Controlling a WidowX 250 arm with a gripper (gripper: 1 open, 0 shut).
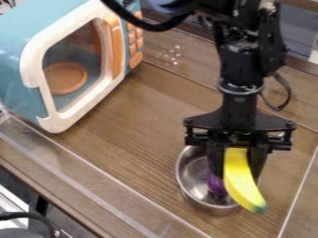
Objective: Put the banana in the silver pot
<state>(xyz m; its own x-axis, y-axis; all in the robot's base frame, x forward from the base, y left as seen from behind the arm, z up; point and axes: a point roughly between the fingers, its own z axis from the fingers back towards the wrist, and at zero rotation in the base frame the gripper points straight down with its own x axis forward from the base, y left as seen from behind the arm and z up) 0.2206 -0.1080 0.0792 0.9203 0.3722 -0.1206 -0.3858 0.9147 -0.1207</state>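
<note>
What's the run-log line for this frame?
gripper: shut on banana | banana: hanging over silver pot, not released | microwave: door closed

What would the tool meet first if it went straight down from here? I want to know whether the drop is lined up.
Most likely the silver pot: the tool points down, shut on the banana, whose lower end overhangs the pot's near rim. Depth is uncertain from this one view.

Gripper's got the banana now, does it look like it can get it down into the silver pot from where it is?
Probably yes. The gripper is shut on the banana, which hangs over the right side of the silver pot. The pot's mouth is open, though something purple already lies inside, and the banana's lower tip pokes past the rim.
</note>
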